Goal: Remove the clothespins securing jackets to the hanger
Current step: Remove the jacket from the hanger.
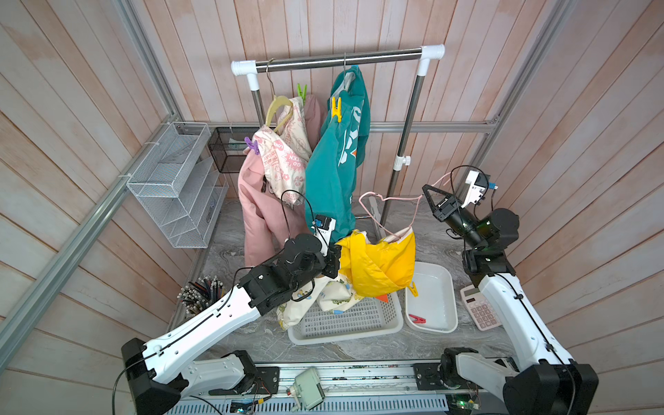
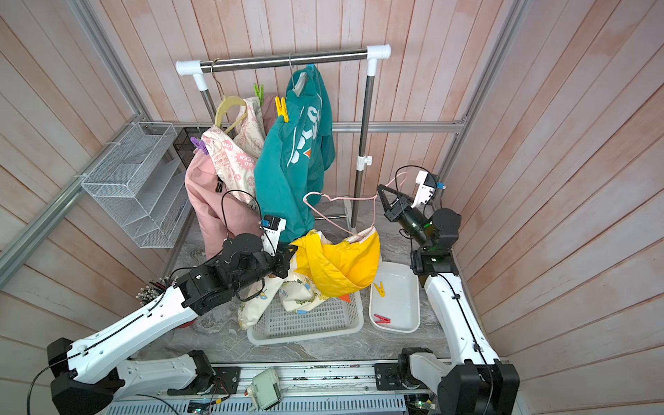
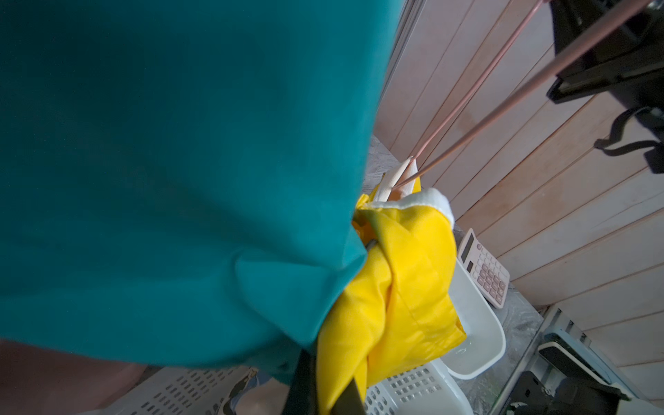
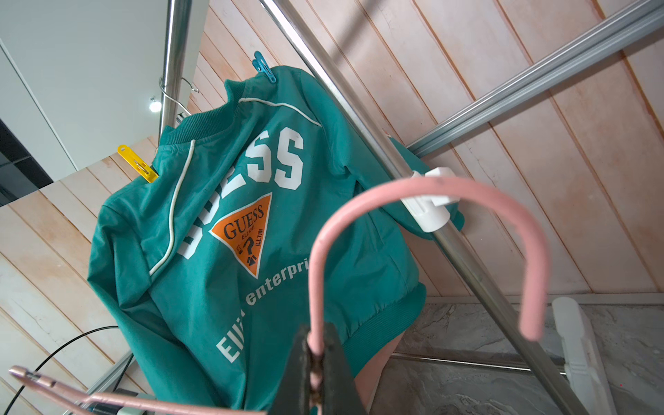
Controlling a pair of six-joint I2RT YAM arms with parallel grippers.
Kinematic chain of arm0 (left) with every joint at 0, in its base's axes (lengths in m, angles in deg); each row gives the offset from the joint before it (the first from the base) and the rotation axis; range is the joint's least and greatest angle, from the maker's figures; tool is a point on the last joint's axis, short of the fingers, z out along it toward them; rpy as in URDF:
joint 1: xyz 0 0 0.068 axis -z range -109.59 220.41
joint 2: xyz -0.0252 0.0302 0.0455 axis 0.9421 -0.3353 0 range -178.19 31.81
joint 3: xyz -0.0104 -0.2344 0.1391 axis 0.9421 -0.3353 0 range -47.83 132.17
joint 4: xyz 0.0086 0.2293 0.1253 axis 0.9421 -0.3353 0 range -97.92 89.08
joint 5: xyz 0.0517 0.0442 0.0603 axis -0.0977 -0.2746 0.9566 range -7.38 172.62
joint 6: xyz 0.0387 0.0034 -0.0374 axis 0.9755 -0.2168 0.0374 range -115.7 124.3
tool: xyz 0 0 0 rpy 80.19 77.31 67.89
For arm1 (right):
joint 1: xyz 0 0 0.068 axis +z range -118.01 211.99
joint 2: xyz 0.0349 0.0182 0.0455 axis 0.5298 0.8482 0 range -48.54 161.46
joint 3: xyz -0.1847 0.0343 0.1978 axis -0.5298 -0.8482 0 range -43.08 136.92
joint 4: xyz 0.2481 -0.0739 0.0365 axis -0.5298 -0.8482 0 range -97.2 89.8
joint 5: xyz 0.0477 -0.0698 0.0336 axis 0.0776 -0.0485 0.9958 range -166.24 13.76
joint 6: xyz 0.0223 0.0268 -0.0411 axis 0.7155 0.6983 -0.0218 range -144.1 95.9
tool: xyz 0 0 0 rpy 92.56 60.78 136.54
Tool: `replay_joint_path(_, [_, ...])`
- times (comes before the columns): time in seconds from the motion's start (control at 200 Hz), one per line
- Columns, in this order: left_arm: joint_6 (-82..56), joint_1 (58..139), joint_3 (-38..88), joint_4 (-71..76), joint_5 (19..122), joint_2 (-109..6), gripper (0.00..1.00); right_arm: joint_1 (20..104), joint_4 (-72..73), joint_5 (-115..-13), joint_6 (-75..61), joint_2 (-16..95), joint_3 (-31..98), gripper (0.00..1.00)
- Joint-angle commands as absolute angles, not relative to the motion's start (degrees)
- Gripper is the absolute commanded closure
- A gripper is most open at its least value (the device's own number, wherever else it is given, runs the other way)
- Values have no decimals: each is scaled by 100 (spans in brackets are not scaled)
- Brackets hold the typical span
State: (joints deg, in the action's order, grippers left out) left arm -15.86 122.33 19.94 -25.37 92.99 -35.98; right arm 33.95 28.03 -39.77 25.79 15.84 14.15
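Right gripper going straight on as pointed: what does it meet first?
Beyond the pink wire hanger the right gripper holds, likely the white-lettered teal jacket; the chrome rack upright is close, depth unclear.

Teal jacket [image 1: 330, 179] — white lettering, orange patch; yellow jacket [image 1: 381, 262], pink hanger [image 4: 431, 190]

Teal jacket [image 1: 330, 179] crowds left gripper [image 1: 337, 258]; white tub [image 1: 436, 305] mostly clear.

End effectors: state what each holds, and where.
Left end effector: yellow jacket, by bunched fabric. Right end effector: pink hanger, at the neck below its hook.
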Motion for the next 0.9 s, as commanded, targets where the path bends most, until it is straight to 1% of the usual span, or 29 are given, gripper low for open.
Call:
replay_joint_path(0.0, [-1668, 12350, 2138, -2445, 9677, -3803, 100, 3335, 2958, -3835, 2386, 1497, 1711, 100])
replay_joint_path(0.195, [-1937, 12376, 2252, -2376, 9754, -4101, 100, 3375, 3488, -3601, 2892, 1586, 1596, 100])
replay_joint_path(0.45, [-1999, 12385, 2397, -2565, 9810, -4487, 100, 3597, 3740, -3705, 3019, 1616, 1498, 100])
replay_joint_path(0.725, [-1975, 12401, 1899, -2827, 9869, -4536, 100, 3488, 2752, -3857, 2118, 1549, 2046, 100])
replay_joint_path(0.8, [-1984, 12398, 1751, -2878, 9824, -4553, 92, 3464, 2531, -3880, 1866, 1561, 2064, 100])
replay_joint_path(0.855, [-1976, 12395, 1652, -2863, 9755, -4547, 81, 3467, 2363, -3894, 1704, 1587, 2050, 100])
replay_joint_path(0.895, [-1923, 12402, 1610, -2807, 9648, -4517, 78, 3463, 2268, -3924, 1555, 1565, 2012, 100])
